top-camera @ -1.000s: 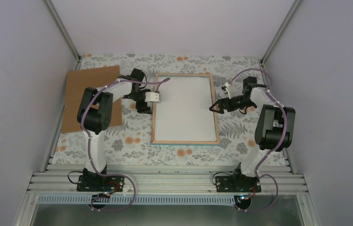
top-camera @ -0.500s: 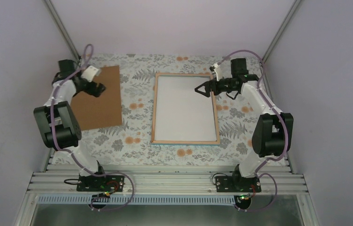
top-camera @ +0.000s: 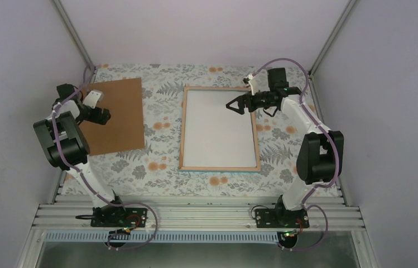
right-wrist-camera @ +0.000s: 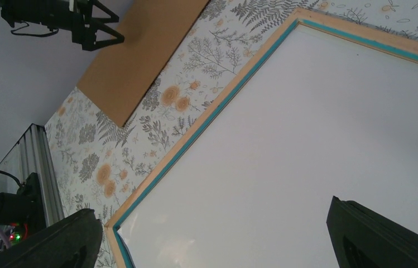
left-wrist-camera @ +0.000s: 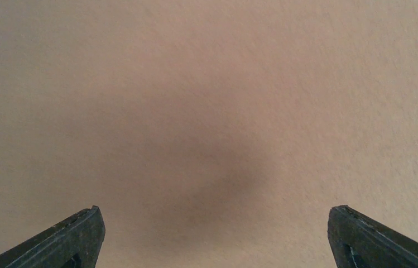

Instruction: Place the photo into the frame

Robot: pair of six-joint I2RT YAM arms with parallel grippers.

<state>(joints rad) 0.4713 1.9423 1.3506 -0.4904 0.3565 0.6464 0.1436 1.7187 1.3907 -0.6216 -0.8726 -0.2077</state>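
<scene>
The frame [top-camera: 182, 134] lies flat mid-table with its wood-coloured back up; a teal inner edge shows in the right wrist view [right-wrist-camera: 195, 131]. A plain white sheet fills it, the photo [top-camera: 217, 131] white back up; its printed side is hidden. My right gripper [top-camera: 231, 106] is open and empty, hovering over the photo's far right part [right-wrist-camera: 284, 145], jaws wide apart [right-wrist-camera: 212, 223]. My left gripper [top-camera: 105, 117] is open and empty, close above the brown backing board [top-camera: 114, 114], which fills the left wrist view [left-wrist-camera: 206, 100] between the fingertips [left-wrist-camera: 212, 220].
The backing board lies flat at the far left, near the left wall. A floral cloth [top-camera: 159, 162] covers the table. Enclosure walls stand on three sides, and an aluminium rail [top-camera: 195, 215] with the arm bases runs along the near edge.
My left arm swung away from the frame's left edge out to the backing board. My right gripper moved from the frame's right edge toward the far end, over the photo.
</scene>
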